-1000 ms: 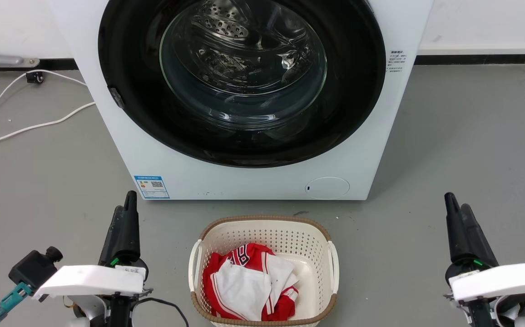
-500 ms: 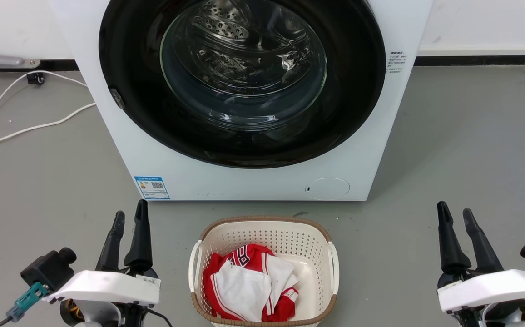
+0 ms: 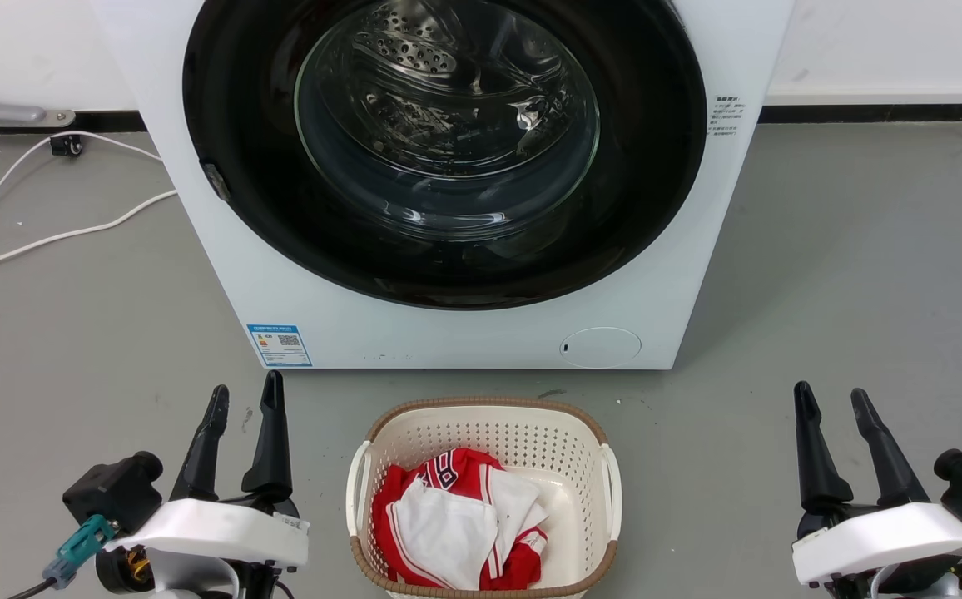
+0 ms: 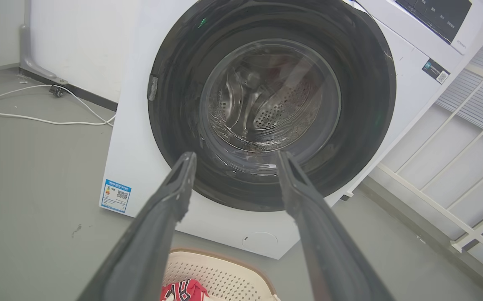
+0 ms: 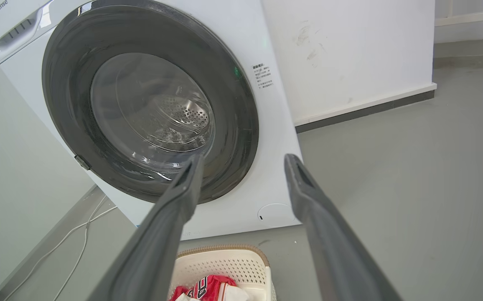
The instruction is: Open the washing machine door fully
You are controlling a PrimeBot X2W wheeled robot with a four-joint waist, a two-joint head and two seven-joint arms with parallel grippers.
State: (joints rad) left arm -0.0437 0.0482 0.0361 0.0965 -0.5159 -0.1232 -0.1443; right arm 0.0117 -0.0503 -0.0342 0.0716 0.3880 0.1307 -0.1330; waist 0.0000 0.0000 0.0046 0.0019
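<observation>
Washing machine door (image 3: 445, 150), a large round glossy black disc with a bulging clear glass bowl at its centre, lies shut and flat against the front of the big white front-loading washing machine (image 3: 448, 337). It is straight ahead of both grippers and well apart from them. Through the glass shows the perforated steel drum (image 3: 414, 50). A small grey latch tab (image 3: 215, 180) sits on the door's rim on the side of the left gripper (image 3: 245, 387), ahead of its fingertips and higher up the machine front. That gripper's two long dark fingers stand spread, holding nothing and touching nothing; in the left wrist view the door's lower half shows through the gap between them. The right gripper (image 3: 830, 391) is likewise parted and empty, out past the machine's right-hand corner, with bare grey floor (image 3: 847, 249) ahead of it. Low on the white front, a blue label sticker (image 3: 280, 344) lies just ahead of the left gripper, and a small round flap (image 3: 600, 346) lies nearer the right one. Between the two grippers, close before the machine, stands a cream perforated plastic laundry basket (image 3: 481, 433) with a brown woven rim, holding crumpled red and white clothes (image 3: 456, 516); it is apart from the machine. A thin white cable (image 3: 57, 237) trails over the floor beyond and outside the left gripper
</observation>
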